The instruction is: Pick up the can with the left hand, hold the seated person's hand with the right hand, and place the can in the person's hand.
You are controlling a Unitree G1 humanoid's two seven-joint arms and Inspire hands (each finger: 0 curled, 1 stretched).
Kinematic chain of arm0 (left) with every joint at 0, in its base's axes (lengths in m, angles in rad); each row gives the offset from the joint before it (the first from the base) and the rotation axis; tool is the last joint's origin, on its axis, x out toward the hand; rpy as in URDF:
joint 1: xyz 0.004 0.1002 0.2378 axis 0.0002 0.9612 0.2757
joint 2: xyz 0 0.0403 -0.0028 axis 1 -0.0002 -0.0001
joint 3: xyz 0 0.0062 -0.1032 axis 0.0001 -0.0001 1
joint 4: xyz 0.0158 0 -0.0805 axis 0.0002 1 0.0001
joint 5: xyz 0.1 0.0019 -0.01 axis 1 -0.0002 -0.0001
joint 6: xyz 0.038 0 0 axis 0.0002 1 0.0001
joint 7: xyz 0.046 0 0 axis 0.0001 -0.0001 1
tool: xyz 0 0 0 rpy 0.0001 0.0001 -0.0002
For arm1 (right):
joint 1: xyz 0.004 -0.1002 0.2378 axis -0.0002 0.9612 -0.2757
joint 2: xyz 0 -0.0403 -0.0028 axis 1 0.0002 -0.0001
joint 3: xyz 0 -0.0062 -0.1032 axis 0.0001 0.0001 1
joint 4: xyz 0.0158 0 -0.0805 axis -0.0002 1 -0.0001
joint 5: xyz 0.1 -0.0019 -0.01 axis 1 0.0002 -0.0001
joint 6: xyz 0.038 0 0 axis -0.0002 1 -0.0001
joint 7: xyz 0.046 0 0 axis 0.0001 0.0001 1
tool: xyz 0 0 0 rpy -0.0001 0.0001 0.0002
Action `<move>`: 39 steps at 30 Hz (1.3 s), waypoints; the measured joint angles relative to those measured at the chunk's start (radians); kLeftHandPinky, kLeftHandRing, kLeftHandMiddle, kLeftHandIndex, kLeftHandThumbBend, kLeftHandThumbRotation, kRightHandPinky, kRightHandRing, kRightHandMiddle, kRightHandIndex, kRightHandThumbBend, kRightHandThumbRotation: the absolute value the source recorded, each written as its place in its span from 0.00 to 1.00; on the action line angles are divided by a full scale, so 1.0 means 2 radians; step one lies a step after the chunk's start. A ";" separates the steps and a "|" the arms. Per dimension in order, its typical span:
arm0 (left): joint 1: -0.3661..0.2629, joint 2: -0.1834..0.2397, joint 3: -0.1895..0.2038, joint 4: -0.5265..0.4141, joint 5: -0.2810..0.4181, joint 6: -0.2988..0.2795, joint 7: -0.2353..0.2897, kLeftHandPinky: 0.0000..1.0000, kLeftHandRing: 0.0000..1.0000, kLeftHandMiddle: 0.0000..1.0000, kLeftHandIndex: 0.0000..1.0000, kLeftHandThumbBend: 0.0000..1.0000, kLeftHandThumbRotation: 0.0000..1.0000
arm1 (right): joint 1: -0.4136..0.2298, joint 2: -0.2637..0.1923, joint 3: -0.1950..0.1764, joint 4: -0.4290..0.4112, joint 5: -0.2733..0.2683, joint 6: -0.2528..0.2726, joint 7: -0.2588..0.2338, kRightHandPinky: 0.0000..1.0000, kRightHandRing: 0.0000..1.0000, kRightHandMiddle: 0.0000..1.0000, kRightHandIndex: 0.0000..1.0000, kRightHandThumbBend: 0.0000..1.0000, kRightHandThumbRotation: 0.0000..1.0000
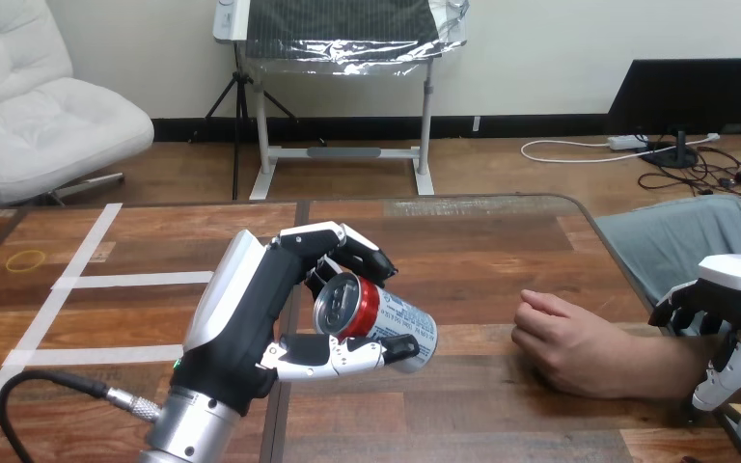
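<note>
Red-and-silver can [391, 320] clasped in left hand [251, 309], right hand [738, 294] at person's wrist [658, 364], grip unclear

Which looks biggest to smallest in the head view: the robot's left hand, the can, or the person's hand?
Largest: left hand, though it is nearest the camera. Then person's hand and can, which look about alike, so I leave them unranked.

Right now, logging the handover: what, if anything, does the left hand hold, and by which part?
The left hand holds the can round its side wall, fingers above, thumb below.
</note>
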 measured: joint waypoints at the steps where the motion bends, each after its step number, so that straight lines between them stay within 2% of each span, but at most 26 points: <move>1: 0.000 -0.001 0.000 0.000 0.000 0.000 0.000 0.31 0.37 0.46 0.51 0.58 0.00 | 0.000 0.000 0.000 0.000 0.000 0.000 0.000 0.74 0.79 0.84 0.83 0.72 0.00; 9: 0.000 -0.004 0.000 -0.002 0.002 0.000 -0.002 0.31 0.38 0.46 0.51 0.58 0.00 | 0.000 0.002 0.000 0.000 0.002 0.001 -0.001 0.75 0.79 0.84 0.82 0.72 0.00; 20: 0.000 -0.007 0.000 -0.002 0.003 0.000 -0.007 0.31 0.38 0.46 0.51 0.58 0.00 | 0.000 0.010 0.000 0.002 0.005 0.002 -0.004 0.69 0.77 0.82 0.80 0.72 0.00; 39: 0.000 -0.010 0.000 -0.002 0.003 0.005 -0.014 0.31 0.37 0.45 0.51 0.57 0.00 | 0.000 0.014 0.000 0.006 0.020 -0.008 -0.009 0.66 0.74 0.79 0.77 0.72 0.00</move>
